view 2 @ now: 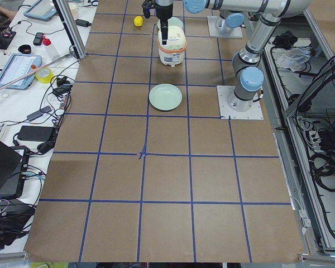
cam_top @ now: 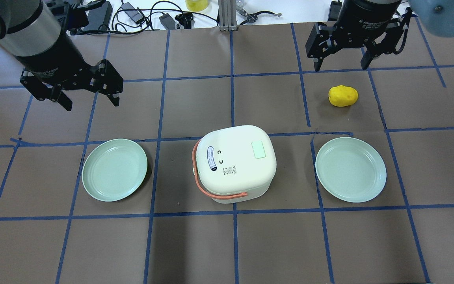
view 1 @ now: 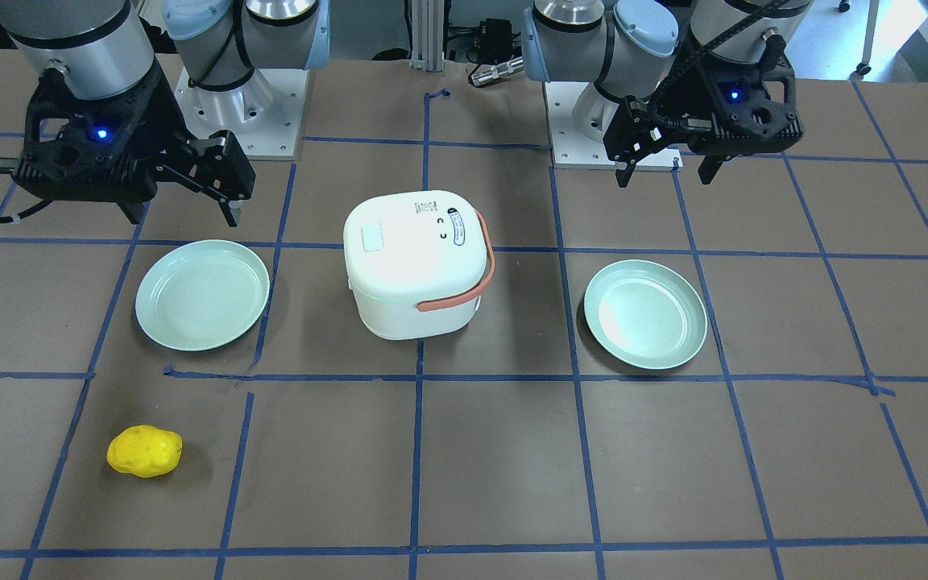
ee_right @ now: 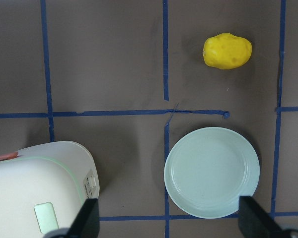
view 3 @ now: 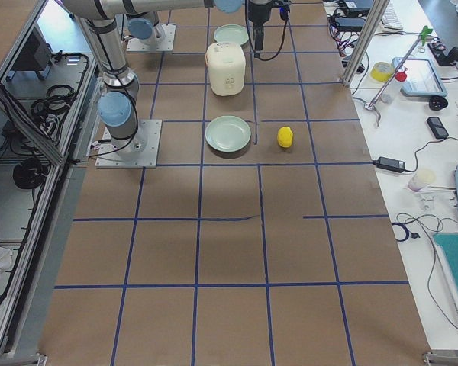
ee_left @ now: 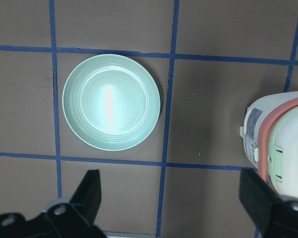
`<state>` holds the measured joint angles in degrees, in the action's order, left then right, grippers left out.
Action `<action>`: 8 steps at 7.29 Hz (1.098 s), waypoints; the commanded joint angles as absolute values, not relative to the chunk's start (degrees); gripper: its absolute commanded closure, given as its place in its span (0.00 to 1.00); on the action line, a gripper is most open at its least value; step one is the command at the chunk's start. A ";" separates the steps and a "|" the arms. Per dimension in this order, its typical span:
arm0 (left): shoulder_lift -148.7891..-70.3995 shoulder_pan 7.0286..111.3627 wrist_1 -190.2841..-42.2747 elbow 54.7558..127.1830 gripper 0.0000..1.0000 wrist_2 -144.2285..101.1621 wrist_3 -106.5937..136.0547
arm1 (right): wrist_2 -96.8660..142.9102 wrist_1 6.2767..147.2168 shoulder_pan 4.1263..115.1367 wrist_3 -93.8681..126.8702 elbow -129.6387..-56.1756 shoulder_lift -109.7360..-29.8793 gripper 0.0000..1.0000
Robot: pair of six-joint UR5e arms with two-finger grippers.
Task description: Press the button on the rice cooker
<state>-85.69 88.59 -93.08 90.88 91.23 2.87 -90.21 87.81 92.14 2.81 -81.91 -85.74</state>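
Seen overhead, both released, left gripper (cam_top: pixel 92 103) hovers at ten o'clock of the rice cooker (cam_top: pixel 233 173), right gripper (cam_top: pixel 341 66) near two o'clock, button (cam_top: pixel 258 150) untouched

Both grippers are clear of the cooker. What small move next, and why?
Likely bring the right gripper in over the button: it hangs open, clear of the rice cooker, and the button sits on its right side, nearest that arm.
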 commanded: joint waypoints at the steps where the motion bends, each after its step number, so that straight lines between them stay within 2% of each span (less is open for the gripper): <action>1: -85.69 88.59 -93.08 90.88 0.00 91.23 2.90 | -90.09 87.89 92.28 2.81 -81.91 -85.78 0.00; 4: -85.69 88.59 -93.08 90.88 0.00 91.23 2.81 | -90.26 87.89 92.29 2.81 -81.91 -85.78 0.00; 6: -85.69 88.59 -93.08 90.88 0.00 91.23 2.81 | -90.44 87.80 92.29 2.81 -81.91 -85.96 0.05; 8: -85.69 88.59 -93.08 90.88 0.00 91.23 2.81 | -89.39 86.15 92.72 3.77 -82.09 -86.04 0.70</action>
<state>-85.69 88.59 -93.08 90.88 91.23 2.85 -90.04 87.33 92.40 3.06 -82.00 -85.96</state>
